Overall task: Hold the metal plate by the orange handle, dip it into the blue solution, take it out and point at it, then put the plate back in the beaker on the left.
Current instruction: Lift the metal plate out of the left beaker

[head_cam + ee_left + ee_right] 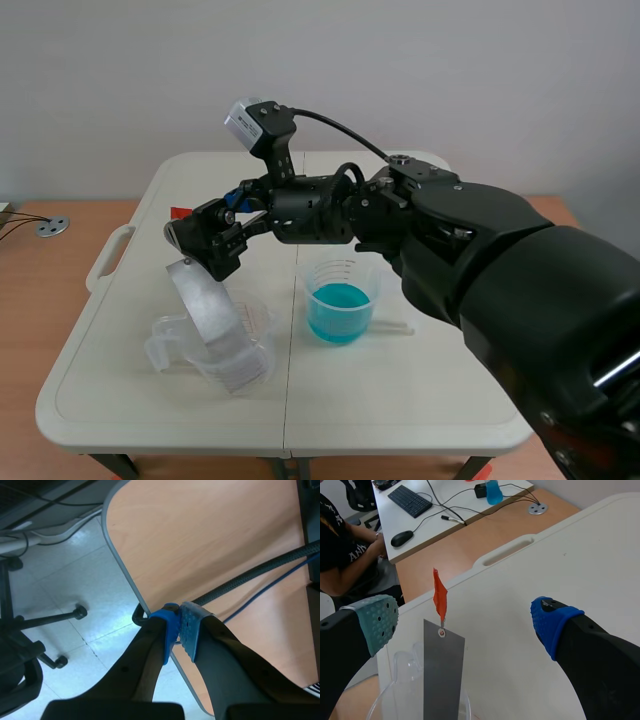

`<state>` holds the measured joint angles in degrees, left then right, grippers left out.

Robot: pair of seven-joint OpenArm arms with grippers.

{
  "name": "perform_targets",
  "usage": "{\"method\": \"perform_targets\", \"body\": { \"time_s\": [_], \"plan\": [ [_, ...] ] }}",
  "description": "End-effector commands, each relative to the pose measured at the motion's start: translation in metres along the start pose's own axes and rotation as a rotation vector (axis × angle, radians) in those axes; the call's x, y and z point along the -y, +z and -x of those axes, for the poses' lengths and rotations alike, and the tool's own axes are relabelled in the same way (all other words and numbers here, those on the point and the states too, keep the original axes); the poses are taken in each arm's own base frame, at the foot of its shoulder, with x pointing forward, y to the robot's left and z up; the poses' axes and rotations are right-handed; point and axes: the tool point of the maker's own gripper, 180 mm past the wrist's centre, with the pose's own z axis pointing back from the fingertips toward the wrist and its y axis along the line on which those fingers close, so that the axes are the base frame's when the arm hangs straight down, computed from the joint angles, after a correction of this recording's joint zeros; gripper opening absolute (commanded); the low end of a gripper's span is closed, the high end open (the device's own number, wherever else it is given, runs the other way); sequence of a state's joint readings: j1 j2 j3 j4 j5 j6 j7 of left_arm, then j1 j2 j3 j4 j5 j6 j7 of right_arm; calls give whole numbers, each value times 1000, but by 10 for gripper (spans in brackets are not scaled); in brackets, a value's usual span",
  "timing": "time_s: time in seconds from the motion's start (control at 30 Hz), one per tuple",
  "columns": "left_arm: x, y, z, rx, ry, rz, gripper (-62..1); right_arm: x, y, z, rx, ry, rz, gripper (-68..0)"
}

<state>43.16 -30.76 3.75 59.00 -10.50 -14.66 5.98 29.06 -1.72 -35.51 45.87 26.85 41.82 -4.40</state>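
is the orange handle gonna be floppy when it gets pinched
Probably somewhat: the orange handle is a thin, slightly crumpled strip fixed at a hole in the metal plate. The plate looks flat and stiff, so it may swing below.

A white folding table (150, 400) is flanked by a wooden desk (30, 310), and a carrying slot (110, 255) is cut along the table's left edge. A round cable port (52, 226) is sunk near the desk's far left edge (thin wires are led to it). Beyond the wooden desk, a pale desk (455, 507) is seen with a keyboard (410, 500), a mouse (402, 538) near its front edge, a pen (453, 519) and a blue bottle (493, 491). A person (340, 545) in a black top is seated there. Off the wooden desk's rounded corner, a castored chair base (45, 625) is seen on a tiled floor (85, 570).
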Motion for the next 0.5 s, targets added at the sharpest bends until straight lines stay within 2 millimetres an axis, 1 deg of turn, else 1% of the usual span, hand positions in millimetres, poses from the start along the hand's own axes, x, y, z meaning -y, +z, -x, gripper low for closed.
{"method": "perform_targets", "body": {
  "time_s": [0.0, 0.2, 0.37, 0.47],
  "plan": [
    [2, 1, -1, 4, -4, 8, -582, -6, -6, -24, 49, 29, -34, -138],
    [2, 1, -1, 4, -4, 9, -582, -19, -18, -29, 46, 41, -70, -138],
    [6, 0, -1, 6, 4, 12, -582, -27, -24, -30, 39, 55, -93, -141],
    [7, 0, 0, 2, -9, 13, -582, -30, -25, -28, 32, 58, -101, -196]
  ]
}}
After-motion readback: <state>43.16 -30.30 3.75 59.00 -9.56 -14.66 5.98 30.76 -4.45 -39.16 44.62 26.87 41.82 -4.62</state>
